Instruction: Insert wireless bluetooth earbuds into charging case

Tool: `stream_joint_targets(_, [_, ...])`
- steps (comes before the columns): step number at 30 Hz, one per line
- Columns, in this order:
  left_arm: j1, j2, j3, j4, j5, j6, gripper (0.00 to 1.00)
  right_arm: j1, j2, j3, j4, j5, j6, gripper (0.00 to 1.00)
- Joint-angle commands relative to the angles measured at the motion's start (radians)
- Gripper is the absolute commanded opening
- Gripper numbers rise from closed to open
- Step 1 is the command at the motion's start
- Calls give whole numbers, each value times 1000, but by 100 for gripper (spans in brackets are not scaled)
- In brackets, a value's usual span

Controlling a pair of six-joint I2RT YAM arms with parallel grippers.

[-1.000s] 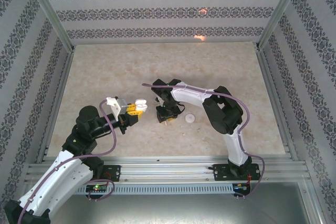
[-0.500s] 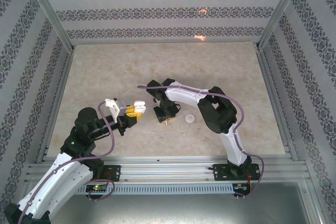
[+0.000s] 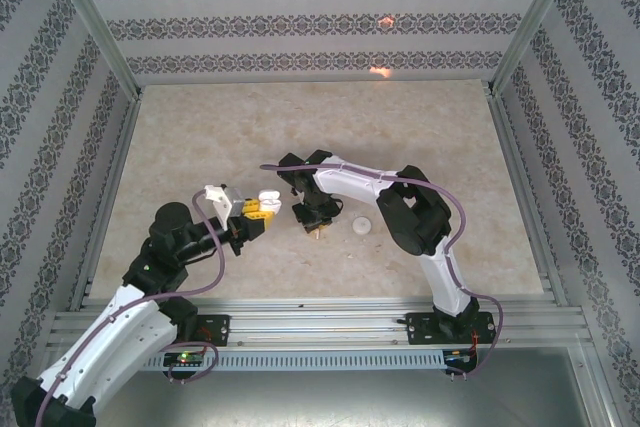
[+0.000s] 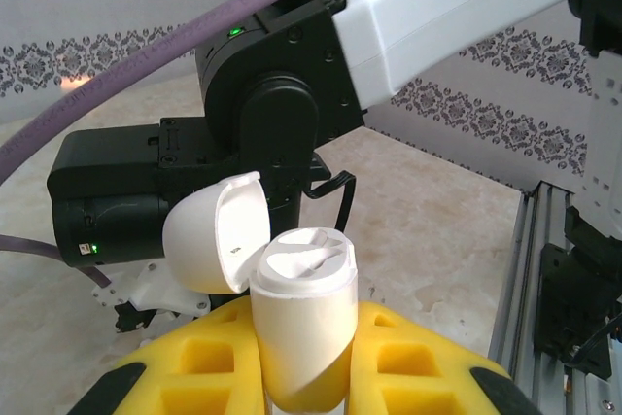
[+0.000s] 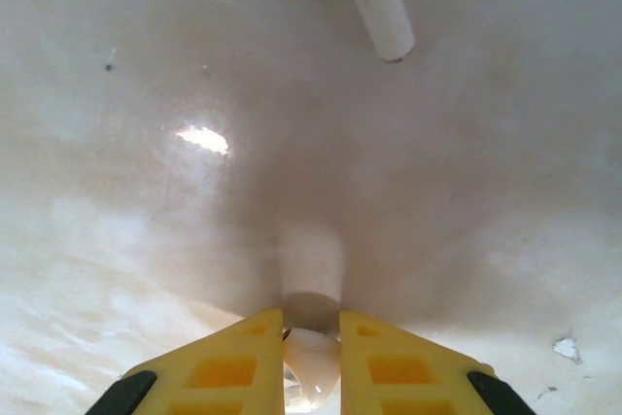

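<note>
Okay, my left gripper [image 4: 306,342] was clamped on the glossy white charging case [image 4: 301,289], rounded lid [image 4: 216,235] flipped open. My right gripper [image 5: 311,323] was closing around a smooth white earbud [image 5: 311,362] on the marbled table [image 5: 146,143]; second earbud [image 5: 374,2] lay beyond.

The top external camera sits high above and behind the near edge of the table [image 3: 420,127], looking down and forward over its whole surface to the far wall [image 3: 320,27]. The left wrist camera rides close behind the left gripper [image 4: 306,347] and faces right across the scene, level with the charging case [image 4: 301,318] and the right arm [image 4: 282,114] just beyond. Both also appear mid-table in the overhead view. The right wrist camera points straight down, very near the tabletop, past the right gripper [image 5: 311,332]; the overhead view takes in that patch mid-table.
</note>
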Motion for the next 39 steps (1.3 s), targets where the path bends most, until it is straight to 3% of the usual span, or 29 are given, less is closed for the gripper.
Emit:
stream_joint_targets(1, [-7, 21, 0, 111, 42, 5, 0, 8, -71, 6, -21, 33, -26, 16])
stream_joint_targets(11, [-6, 38, -30, 173, 42, 2, 0, 6, -287, -78, 61, 177, -95, 13])
stream_joint_targets(18, [-7, 141, -8, 267, 119, -38, 0, 14, -493, -146, 137, 236, -153, 13])
stream_joint_targets(27, [-6, 257, 16, 402, 191, -149, 0, 106, -732, -193, 238, 306, -304, 11])
stream_joint_targets(31, [-7, 277, 26, 444, 222, -172, 0, 145, -806, -214, 324, 292, -359, 11])
stream_joint_targets(39, [-7, 274, 55, 470, 288, -246, 0, 163, -879, -237, 432, 121, -404, 12])
